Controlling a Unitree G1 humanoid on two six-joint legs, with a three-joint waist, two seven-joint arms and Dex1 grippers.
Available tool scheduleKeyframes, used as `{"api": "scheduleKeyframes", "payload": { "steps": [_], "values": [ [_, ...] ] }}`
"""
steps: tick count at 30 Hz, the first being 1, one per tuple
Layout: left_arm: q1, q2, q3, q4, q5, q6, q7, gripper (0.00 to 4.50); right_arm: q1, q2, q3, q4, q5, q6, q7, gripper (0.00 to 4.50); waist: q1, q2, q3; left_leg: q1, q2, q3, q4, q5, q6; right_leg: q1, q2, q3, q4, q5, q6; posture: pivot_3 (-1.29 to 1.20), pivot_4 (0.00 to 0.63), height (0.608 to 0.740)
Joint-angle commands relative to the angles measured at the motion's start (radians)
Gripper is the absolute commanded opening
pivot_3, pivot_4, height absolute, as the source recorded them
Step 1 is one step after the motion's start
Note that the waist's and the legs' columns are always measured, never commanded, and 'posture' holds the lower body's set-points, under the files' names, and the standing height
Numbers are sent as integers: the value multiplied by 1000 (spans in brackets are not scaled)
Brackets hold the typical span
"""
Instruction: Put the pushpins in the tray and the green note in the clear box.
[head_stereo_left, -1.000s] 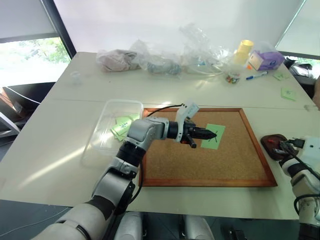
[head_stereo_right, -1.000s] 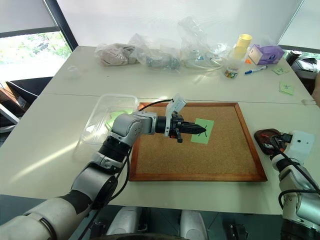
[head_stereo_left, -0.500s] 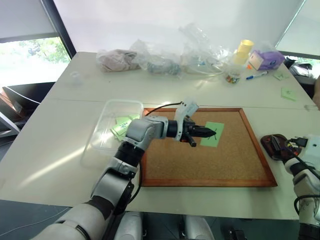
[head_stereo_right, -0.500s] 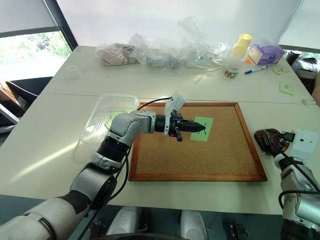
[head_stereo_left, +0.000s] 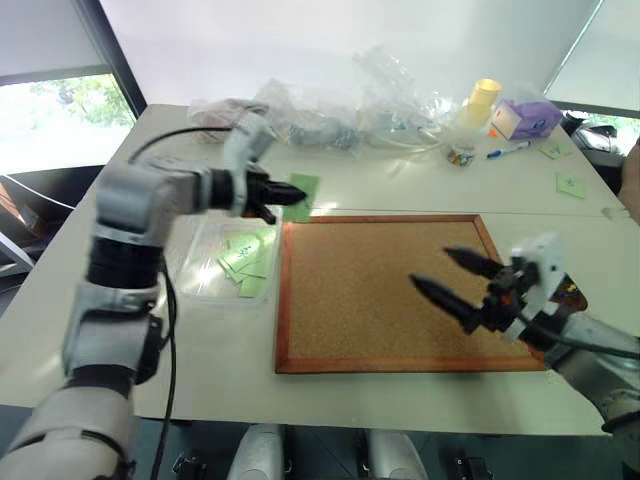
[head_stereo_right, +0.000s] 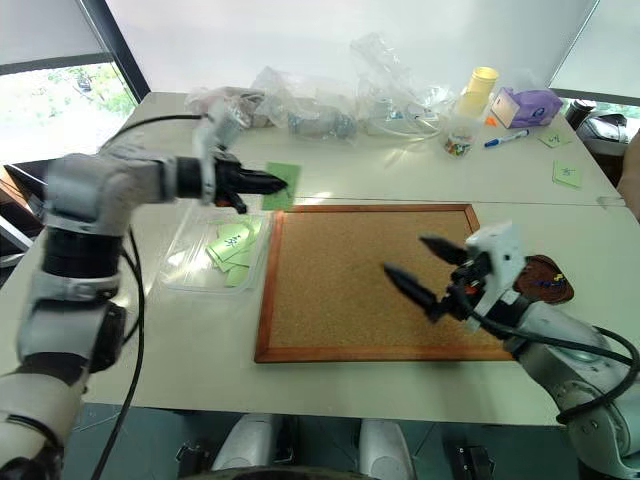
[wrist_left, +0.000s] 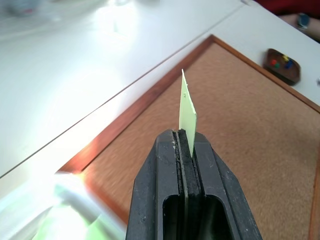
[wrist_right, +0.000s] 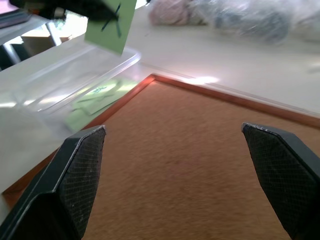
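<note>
- Left pincer (head_stereo_left: 283, 196) clenched on the pale green square paper note (head_stereo_left: 302, 193), held near the far end of the clear plastic box (head_stereo_left: 200, 262).
- Thin paper, edge-gripped: releasing here could flutter it onto the bench.
- Right pincer (head_stereo_left: 457, 278) spread wide, empty, over the cork board (head_stereo_left: 370, 290).

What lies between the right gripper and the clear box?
Bare cork board, then its wooden frame, lies between the open right gripper and the clear box, as the right eye view shows.
</note>
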Motion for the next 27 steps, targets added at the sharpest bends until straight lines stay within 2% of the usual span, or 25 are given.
{"api": "scheduleKeyframes", "payload": {
  "steps": [1, 4, 11, 15, 21, 22, 27],
  "values": [
    [-12, 98, -22, -53, -46, 107, -33, 0, -25, -39, 66, -28, -34, -3, 45, 4475, -1, -1, 1, 0, 0, 0, 0, 0, 0, 0, 0, 0, 0, 0, 0, 0, 150, 738],
    [33, 194, -76, -83, -52, 158, -44, 0, -45, -45, 130, 10, -110, -42, 72, 4475, -7, -2, 1, 0, 0, 1, 0, 0, 0, -1, 0, 0, 0, 0, 0, 0, 150, 738],
    [105, 270, -134, -78, -54, 173, -28, 0, -65, 6, 176, 66, -196, -108, 82, 4475, 0, -6, 4, 0, 0, 1, 0, 0, -1, -1, 0, 0, 2, 0, 0, 0, 150, 738],
    [145, 280, -192, -76, -22, 112, -18, 1375, -58, 27, 167, 69, -221, -125, 74, 4500, 1, -7, 4, 0, 0, 1, 0, 0, -1, -1, 0, 0, 2, 0, 0, 0, 150, 738],
    [159, 264, -192, -69, 14, -41, -27, 4225, -17, 25, 124, 51, -222, -122, 74, 4500, 1, -7, 4, 0, 0, 1, 0, 0, -1, -2, 0, 0, 2, 0, 0, 0, 150, 738],
    [162, 261, -181, -72, 14, -72, -31, 4433, -10, 24, 116, 49, -221, -122, 73, 4500, 2, -7, 4, 0, 0, 2, 0, 0, -1, -2, 0, 0, 2, 0, 0, 0, 150, 738],
    [176, 202, -54, -121, -46, -325, -102, 4433, 55, 48, -20, 40, -166, -114, 31, 4500, 14, -7, 4, 0, 0, 2, 0, 0, -1, -2, 0, 0, 2, 0, 0, 0, 150, 738]
  ]
}}
